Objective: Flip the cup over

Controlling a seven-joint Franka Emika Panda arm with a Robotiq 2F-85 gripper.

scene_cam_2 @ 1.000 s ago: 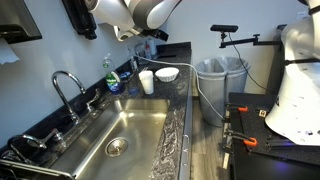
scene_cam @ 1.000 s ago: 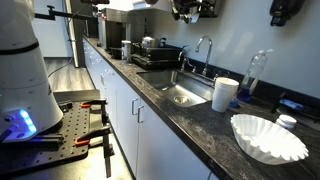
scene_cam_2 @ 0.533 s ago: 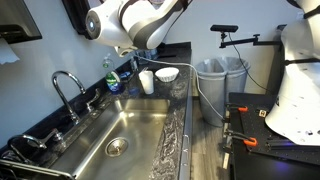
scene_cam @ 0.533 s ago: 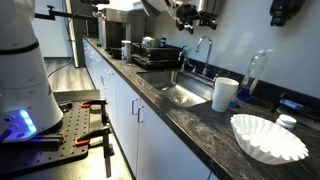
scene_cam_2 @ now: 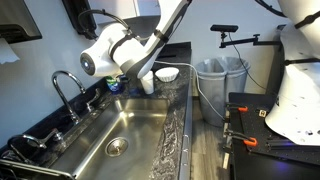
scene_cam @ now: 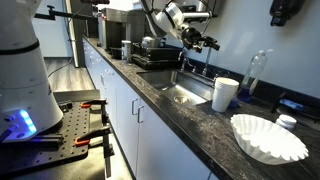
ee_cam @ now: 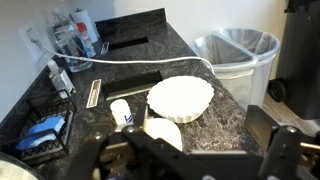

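The white tapered cup (scene_cam: 226, 93) stands upright on the dark counter beside the sink, and it shows in both exterior views (scene_cam_2: 147, 82). In the wrist view the cup (ee_cam: 165, 132) shows as a white round shape just below and between the fingers. My gripper (scene_cam: 205, 42) hangs above the sink's back edge, up and to the side of the cup, not touching it. In the wrist view the gripper (ee_cam: 197, 136) is open and empty, with dark fingers on either side.
A wide white fluted coffee filter (scene_cam: 268, 137) lies on the counter past the cup. A tall clear bottle (scene_cam: 255, 72) stands behind the cup. The sink (scene_cam_2: 120, 140) with its faucet (scene_cam_2: 66, 86) lies alongside. Trash bins (scene_cam_2: 215, 75) stand beyond the counter end.
The arm has come down from the top of the view toward the counter and the cup. The cup has not moved.
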